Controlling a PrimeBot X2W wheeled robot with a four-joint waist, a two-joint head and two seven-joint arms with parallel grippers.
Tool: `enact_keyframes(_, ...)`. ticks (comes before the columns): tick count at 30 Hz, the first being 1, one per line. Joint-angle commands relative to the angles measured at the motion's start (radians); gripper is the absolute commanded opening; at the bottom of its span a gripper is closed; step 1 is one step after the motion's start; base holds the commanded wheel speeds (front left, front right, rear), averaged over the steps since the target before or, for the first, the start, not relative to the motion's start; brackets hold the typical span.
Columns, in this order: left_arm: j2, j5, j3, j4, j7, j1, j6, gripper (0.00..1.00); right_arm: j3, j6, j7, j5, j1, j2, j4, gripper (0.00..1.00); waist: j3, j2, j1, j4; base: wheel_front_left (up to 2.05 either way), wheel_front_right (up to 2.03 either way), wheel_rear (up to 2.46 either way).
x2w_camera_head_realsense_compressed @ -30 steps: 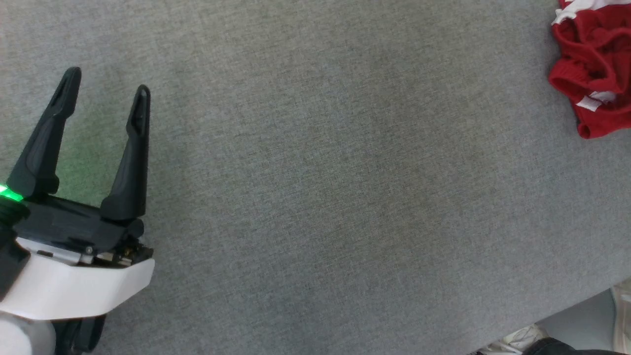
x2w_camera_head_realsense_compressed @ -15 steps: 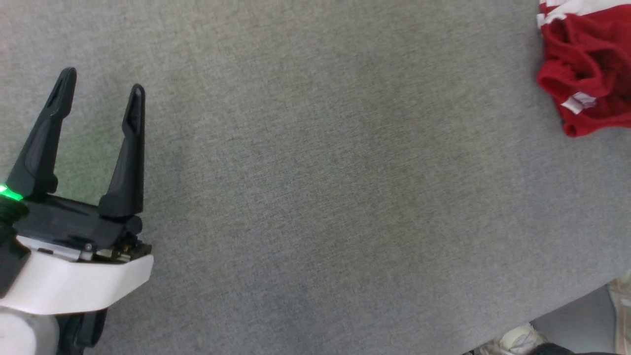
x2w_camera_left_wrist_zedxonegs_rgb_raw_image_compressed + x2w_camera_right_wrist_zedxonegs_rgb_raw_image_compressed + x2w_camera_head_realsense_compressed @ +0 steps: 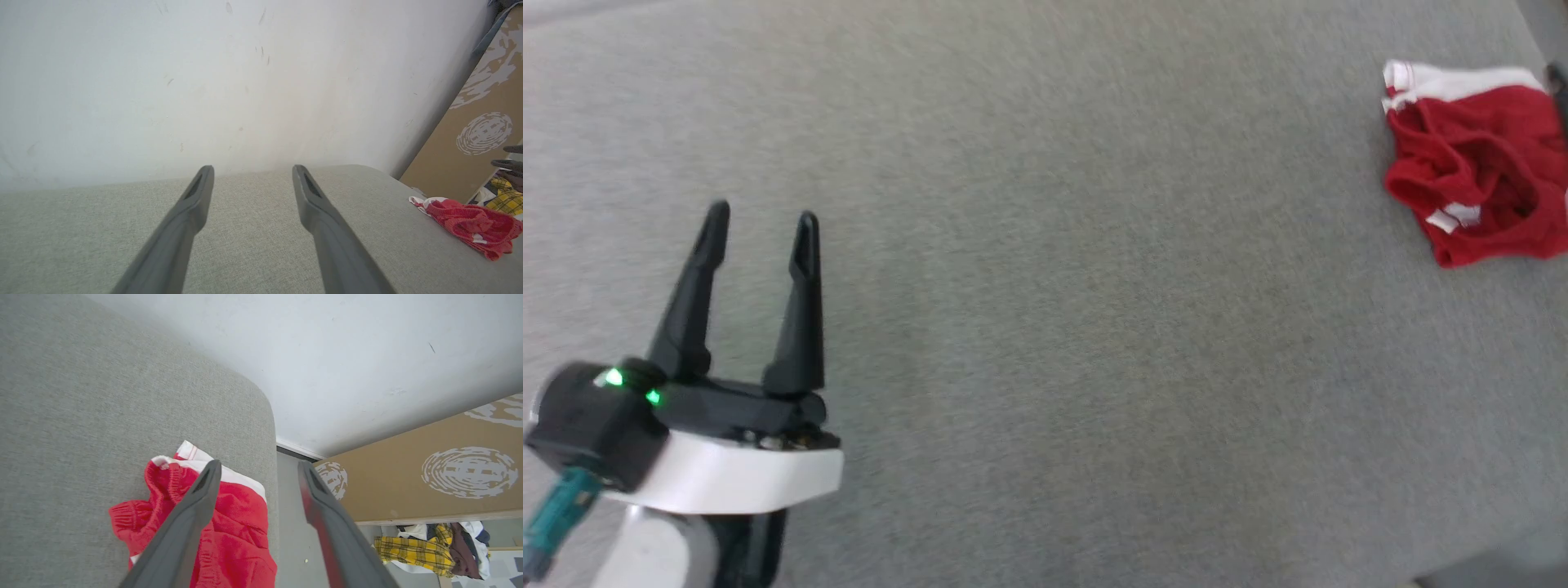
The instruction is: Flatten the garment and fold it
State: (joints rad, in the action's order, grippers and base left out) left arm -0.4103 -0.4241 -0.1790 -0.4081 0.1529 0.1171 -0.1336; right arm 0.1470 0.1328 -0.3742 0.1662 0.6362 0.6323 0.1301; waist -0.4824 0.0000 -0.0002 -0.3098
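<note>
The small bright red soft shorts with white trim bands (image 3: 1474,175) lie crumpled in a heap near the far right corner of the grey woven-fabric worktop (image 3: 1045,343), close to its rounded edge, so the step in hand looks like the end of setting them aside. The right gripper (image 3: 259,464) hangs above the heap with its long dark fingers spread apart and empty, one over the red cloth, the other over the grey floor (image 3: 290,506) beyond the edge. To spread them later, it would do best to pinch a white-trimmed hem or the gathered waistband, not the bunched middle, and draw the cloth inward. The left gripper (image 3: 762,214), also parted and empty, is well apart from the shorts. Beyond stand a plain white wall (image 3: 204,81), a brown board with white swirl prints (image 3: 408,486) and a yellow plaid cloth (image 3: 400,543).
</note>
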Motion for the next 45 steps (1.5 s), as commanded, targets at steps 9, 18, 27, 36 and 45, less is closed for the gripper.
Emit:
enact_keyframes(9, 0.060, -0.012, -0.020, 0.092, 0.071, -0.078, -0.019, 1.00, -0.116, -0.002, 0.059, -0.013, -0.262, -0.159, -0.205, 1.00, 0.266, 0.0000, 0.0002, 0.236, 0.00, 0.00, 0.00)
enact_keyframes(18, 0.103, 0.008, -0.034, 0.153, 0.101, -0.151, -0.020, 1.00, -0.174, -0.002, 0.155, -0.054, -0.438, -0.334, -0.322, 1.00, 0.377, 0.0000, 0.0002, 0.332, 0.00, 0.00, 0.00)
enact_keyframes(27, 0.145, 0.049, -0.022, 0.178, 0.108, -0.200, 0.014, 1.00, -0.181, -0.002, 0.266, -0.110, -0.591, -0.500, -0.365, 1.00, 0.430, 0.0000, 0.0002, 0.377, 0.00, 0.00, 0.00)
enact_keyframes(36, 0.207, 0.127, 0.000, 0.214, 0.109, -0.237, 0.063, 1.00, -0.241, -0.002, 0.393, -0.165, -0.694, -0.576, -0.305, 1.00, 0.460, 0.0000, 0.0002, 0.374, 0.00, 0.00, 0.00)
enact_keyframes(45, 0.283, 0.199, 0.042, 0.270, 0.109, -0.271, 0.136, 1.00, -0.267, -0.002, 0.521, -0.107, -0.753, -0.582, -0.158, 1.00, 0.471, 0.0000, 0.0002, 0.348, 0.00, 0.00, 0.00)
